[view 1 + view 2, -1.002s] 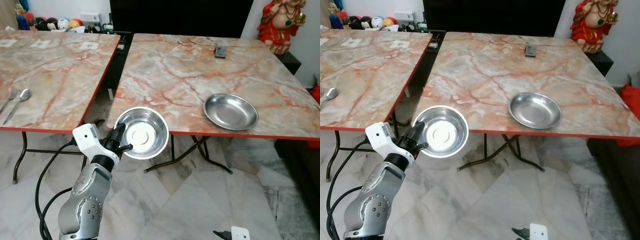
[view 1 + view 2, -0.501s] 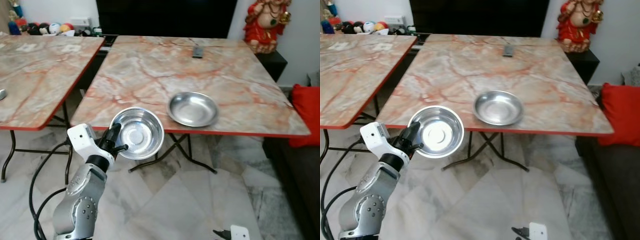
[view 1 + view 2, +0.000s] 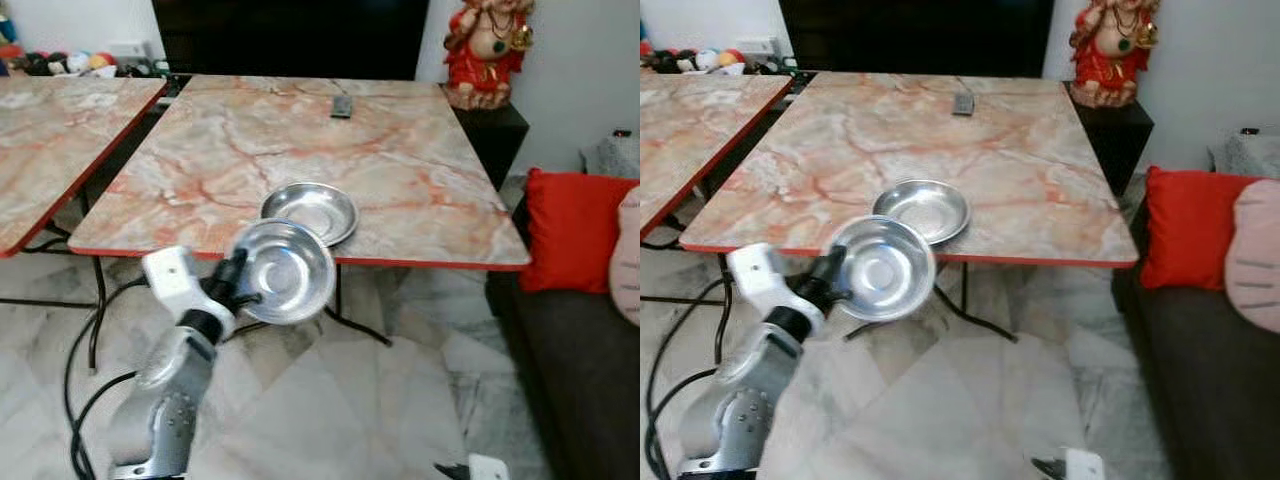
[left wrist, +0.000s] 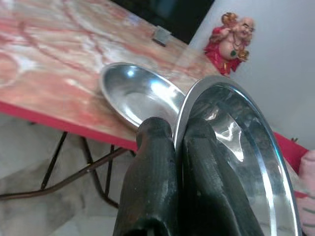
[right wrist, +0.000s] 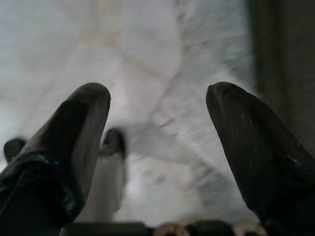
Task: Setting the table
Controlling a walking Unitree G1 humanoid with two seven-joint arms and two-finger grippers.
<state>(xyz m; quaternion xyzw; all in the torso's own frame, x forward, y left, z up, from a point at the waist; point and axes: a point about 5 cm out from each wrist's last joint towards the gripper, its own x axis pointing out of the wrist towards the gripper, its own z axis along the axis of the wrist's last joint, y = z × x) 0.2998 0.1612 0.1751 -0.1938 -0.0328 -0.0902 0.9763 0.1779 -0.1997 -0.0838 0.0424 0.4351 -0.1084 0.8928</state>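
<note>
My left gripper (image 3: 240, 283) is shut on the rim of a steel bowl (image 3: 287, 272), held in the air just in front of the near edge of the marble table (image 3: 420, 190). The two black fingers (image 4: 162, 167) pinch the bowl's rim (image 4: 231, 132). A second steel dish (image 3: 310, 211) rests on the table near that edge, just beyond the held bowl and partly covered by it. My right gripper (image 5: 157, 147) hangs low over the floor, open with nothing between its fingers.
A second marble table (image 3: 50, 130) stands to the left with a gap between. A small dark remote (image 3: 341, 106) lies at the far side of the table. A red statue (image 3: 483, 50) stands on a dark stand at back right. A sofa with a red cushion (image 3: 570, 230) is on the right.
The camera has swung to the right, so the table and dish slid left in view and the sofa came in. The held bowl now overlaps the dish on the table.
</note>
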